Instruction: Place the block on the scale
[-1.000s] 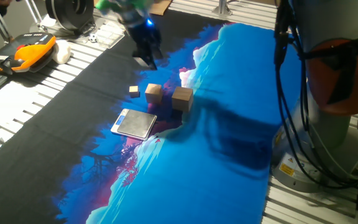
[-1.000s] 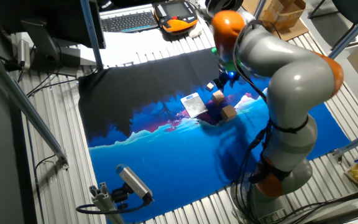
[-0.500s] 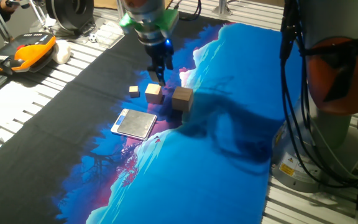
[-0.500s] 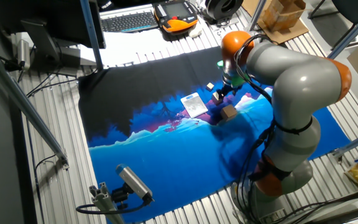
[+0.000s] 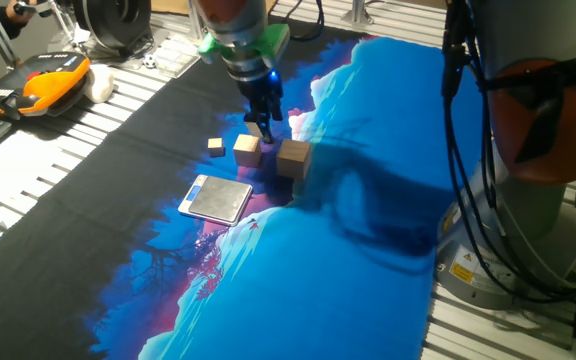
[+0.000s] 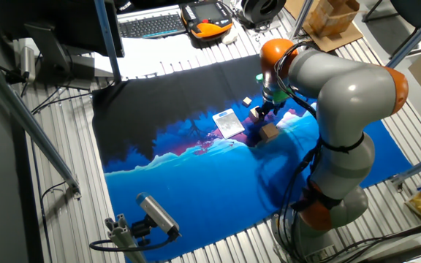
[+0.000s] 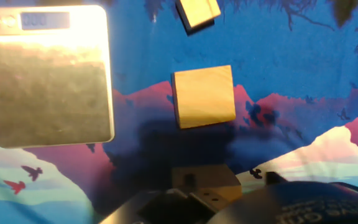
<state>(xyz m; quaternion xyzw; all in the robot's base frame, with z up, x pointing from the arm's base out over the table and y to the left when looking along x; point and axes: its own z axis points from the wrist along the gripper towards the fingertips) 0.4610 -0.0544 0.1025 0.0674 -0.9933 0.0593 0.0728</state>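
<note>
The block [image 5: 293,158], the largest wooden cube, sits on the blue mat to the right of the medium cube [image 5: 247,149] and the tiny cube [image 5: 215,146]. The scale [image 5: 216,198], with its silvery plate, lies in front of them and bears nothing. My gripper [image 5: 266,127] hangs low just behind the gap between the medium cube and the block, holding nothing. Its finger gap does not show. In the other fixed view the block [image 6: 269,132] lies just below the gripper [image 6: 257,115], right of the scale [image 6: 227,123]. The hand view shows the scale [image 7: 48,81], the medium cube [image 7: 204,96] and the tiny cube [image 7: 197,12].
An orange pendant [image 5: 53,80] and a white roll [image 5: 100,85] lie on the slatted table at the far left. The robot's base and cables [image 5: 528,150] stand at the right. The mat is black to the left of the cubes.
The gripper has come down and to the right from behind the cubes, ending close to the block. The cubes and the scale have not moved.
</note>
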